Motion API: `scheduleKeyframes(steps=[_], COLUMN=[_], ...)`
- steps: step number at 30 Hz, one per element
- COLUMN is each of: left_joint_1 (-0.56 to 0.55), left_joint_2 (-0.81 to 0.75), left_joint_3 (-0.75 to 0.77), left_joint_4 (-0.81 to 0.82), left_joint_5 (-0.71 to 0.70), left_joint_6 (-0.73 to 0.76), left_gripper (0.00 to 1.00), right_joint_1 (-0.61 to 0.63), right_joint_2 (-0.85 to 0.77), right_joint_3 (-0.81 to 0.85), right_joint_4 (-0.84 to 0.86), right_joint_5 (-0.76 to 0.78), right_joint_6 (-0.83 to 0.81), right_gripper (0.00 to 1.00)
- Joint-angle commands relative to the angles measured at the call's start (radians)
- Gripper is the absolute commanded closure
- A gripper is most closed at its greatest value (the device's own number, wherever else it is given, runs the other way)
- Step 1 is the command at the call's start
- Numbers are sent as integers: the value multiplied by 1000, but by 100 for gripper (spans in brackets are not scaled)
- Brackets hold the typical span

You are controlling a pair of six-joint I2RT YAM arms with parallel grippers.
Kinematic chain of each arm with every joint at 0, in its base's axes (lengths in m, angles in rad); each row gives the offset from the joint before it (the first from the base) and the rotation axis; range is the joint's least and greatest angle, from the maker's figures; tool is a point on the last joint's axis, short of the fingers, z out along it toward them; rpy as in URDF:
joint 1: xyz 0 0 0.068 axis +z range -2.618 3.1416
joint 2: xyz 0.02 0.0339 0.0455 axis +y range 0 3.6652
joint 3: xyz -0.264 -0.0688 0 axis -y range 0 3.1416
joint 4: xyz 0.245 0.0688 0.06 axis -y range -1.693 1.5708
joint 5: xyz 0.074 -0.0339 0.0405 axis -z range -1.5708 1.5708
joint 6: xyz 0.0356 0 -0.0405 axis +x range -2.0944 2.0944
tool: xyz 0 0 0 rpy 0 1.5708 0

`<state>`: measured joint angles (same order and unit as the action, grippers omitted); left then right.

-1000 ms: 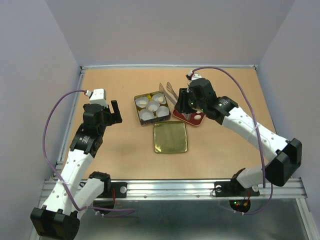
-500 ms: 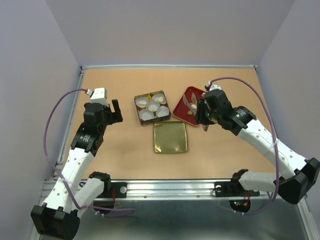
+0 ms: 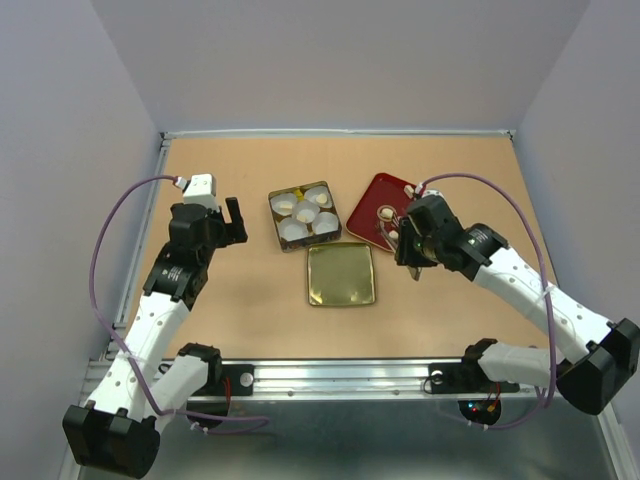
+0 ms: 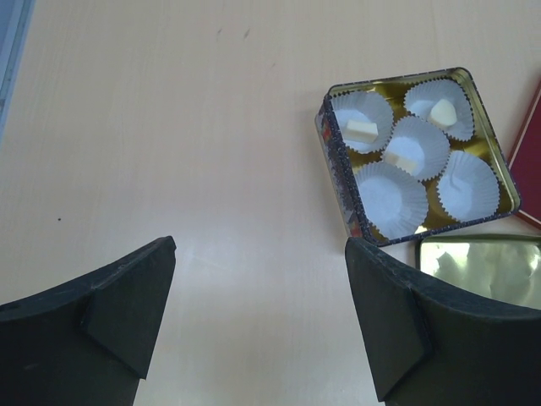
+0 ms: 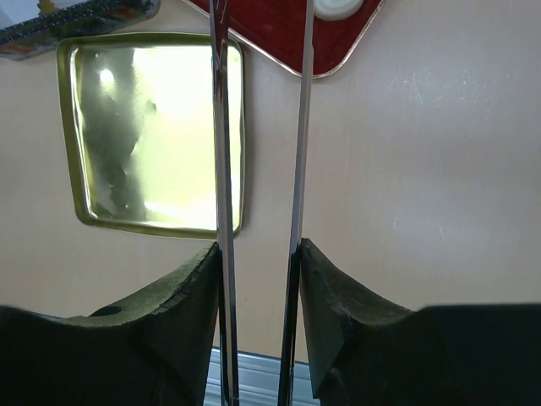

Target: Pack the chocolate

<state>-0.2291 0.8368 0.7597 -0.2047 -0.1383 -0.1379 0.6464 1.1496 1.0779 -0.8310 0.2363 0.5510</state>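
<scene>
Cream-white chocolate pieces [image 4: 363, 129] lie in three of the white paper cups inside the open gold tin [image 4: 338, 169]. More pale chocolate lumps [image 3: 385, 213] sit on the red tray [image 3: 372, 192]. My right gripper [image 5: 258, 247] is shut on metal tongs [image 5: 222, 127]. The tongs' two blades stand apart and reach over the tray's near edge [image 5: 270, 38], and nothing shows between them. My left gripper [image 4: 260, 245] is open and holds nothing. It hangs over bare table left of the tin.
The tin's gold lid [image 3: 340, 275] lies flat just in front of the tin [image 3: 273, 212], left of my right gripper [image 3: 408, 248]. Purple walls close in the table on three sides. A metal rail [image 3: 340, 375] runs along the near edge.
My right gripper has pulled back from over the red tray toward the near right, taking the tongs along. The left arm has hardly moved.
</scene>
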Motion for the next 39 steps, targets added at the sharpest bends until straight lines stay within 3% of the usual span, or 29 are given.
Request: scheduleKeyframes(steps=[1,39], left_joint_1=[0,-1], left_joint_2=[4,48], left_joint_3=[23,-17], left_joint_4=[56,156], left_joint_5=[19,52], left_joint_6=[-15,-8], left_gripper=[7,7], right_joint_1=[-7,-14], right_joint_2=[5,229], right_joint_3=[-27,116], right_joint_4=[41,70], right_joint_5=[-3,-5], right_joint_6=[9,-100], right_gripper=[54,55])
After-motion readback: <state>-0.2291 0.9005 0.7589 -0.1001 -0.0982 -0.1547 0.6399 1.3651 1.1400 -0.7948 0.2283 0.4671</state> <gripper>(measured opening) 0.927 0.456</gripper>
